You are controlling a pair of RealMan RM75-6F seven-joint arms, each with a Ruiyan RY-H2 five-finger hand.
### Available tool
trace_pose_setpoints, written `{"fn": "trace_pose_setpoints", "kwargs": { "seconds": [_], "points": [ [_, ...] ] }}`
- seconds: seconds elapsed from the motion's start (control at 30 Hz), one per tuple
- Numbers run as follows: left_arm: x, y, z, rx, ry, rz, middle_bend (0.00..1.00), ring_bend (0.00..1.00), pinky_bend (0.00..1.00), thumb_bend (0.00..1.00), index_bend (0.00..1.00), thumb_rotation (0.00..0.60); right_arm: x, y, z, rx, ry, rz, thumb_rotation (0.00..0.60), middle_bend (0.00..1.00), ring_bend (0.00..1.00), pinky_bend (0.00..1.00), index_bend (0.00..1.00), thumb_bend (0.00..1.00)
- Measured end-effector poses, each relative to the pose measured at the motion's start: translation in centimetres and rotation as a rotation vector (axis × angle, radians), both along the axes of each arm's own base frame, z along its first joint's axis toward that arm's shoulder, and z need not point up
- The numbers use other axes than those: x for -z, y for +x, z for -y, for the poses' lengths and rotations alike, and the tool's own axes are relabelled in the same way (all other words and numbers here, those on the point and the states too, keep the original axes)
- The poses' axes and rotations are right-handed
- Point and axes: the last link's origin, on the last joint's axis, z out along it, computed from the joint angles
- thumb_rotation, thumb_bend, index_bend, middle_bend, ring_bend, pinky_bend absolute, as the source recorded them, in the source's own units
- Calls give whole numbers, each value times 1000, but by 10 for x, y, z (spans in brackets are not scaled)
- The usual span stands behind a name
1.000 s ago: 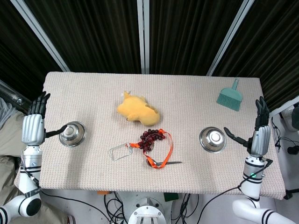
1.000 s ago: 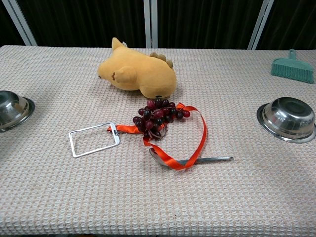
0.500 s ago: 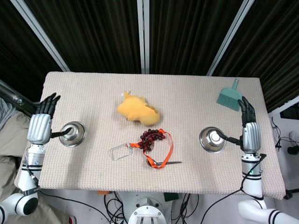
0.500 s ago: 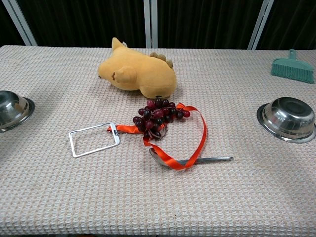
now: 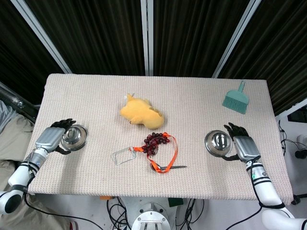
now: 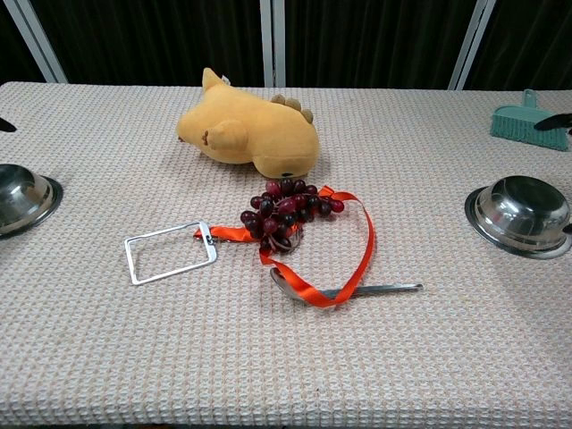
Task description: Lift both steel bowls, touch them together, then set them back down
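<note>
The left steel bowl (image 5: 75, 137) (image 6: 21, 197) sits on the table near its left edge. My left hand (image 5: 52, 138) lies low against its outer side, fingers (image 5: 65, 123) arched past the far rim and thumb by the near rim, holding nothing. The right steel bowl (image 5: 218, 143) (image 6: 522, 213) rests near the right edge. My right hand (image 5: 243, 146) flanks its outer side the same way. In the chest view only dark fingertips (image 6: 556, 120) show at the frame edges, apart from the bowls. Both bowls lie upside down on the cloth.
Between the bowls lie a yellow plush toy (image 5: 140, 112), a bunch of dark grapes (image 5: 155, 140) with an orange ribbon (image 5: 171, 152), a spoon (image 5: 168, 167) and a clear card holder (image 5: 123, 155). A teal brush (image 5: 236, 99) lies at the far right.
Both hands have tipped down from upright to lie low beside the bowls, with fingers curving around their outer rims. The bowls have not moved.
</note>
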Motion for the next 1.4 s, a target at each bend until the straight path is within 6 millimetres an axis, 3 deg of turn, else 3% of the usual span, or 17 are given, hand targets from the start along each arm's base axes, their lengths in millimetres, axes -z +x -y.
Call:
{"fn": "trace_pose_setpoints", "kwargs": {
  "seconds": [0.43,0.77,0.97,1.2,1.4],
  "points": [
    [-1,-9,-11,-37,-48,-1,0,0,117,0,0,600,15,-2,17,8,87,-49,600,0,0,0,0,129],
    [20,-6,-25,-4,-69,-23,0,11,213,4,4,600,20,-8,23,44,106,-62,600,0,0,0,0,142],
    [29,-7,-31,14,-88,-62,25,52,271,22,91,600,22,-7,26,47,113,-61,600,0,0,0,0,154],
    [34,-13,-31,-15,-108,-96,176,127,405,44,199,600,23,-7,27,47,114,-62,600,0,0,0,0,159],
    [33,-13,-33,-7,-65,-99,420,338,661,93,434,600,22,-7,28,45,101,-59,600,24,0,0,0,176]
  ]
}}
